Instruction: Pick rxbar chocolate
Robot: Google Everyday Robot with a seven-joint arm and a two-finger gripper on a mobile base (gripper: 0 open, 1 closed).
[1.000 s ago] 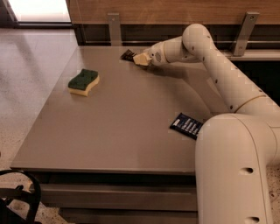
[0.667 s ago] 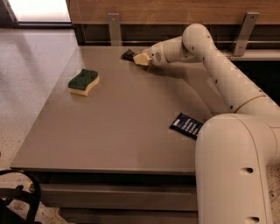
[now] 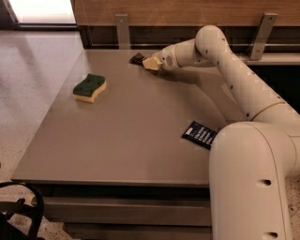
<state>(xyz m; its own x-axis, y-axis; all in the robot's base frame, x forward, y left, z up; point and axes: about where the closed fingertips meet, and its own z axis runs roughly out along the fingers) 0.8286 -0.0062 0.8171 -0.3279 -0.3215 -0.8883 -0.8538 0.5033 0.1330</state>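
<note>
Camera view is showing me the gripper (image 3: 151,63) reaching to the tabletop's (image 3: 136,140) twelve o'clock edge, touching the rxbar chocolate (image 3: 137,58) lying there, and I am failing to tell whether it is gripping, so lifting is remaining.

Grey table (image 3: 131,136) on speckled floor (image 3: 28,117), wood-panelled wall (image 3: 187,11) behind, bright glare top-left.

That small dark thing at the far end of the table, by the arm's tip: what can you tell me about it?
It is the rxbar chocolate, a small flat bar in a dark brown-black wrapper, lying on the grey table near its far edge. The gripper sits at its right end and hides part of it; whether it holds the bar cannot be told.
</note>
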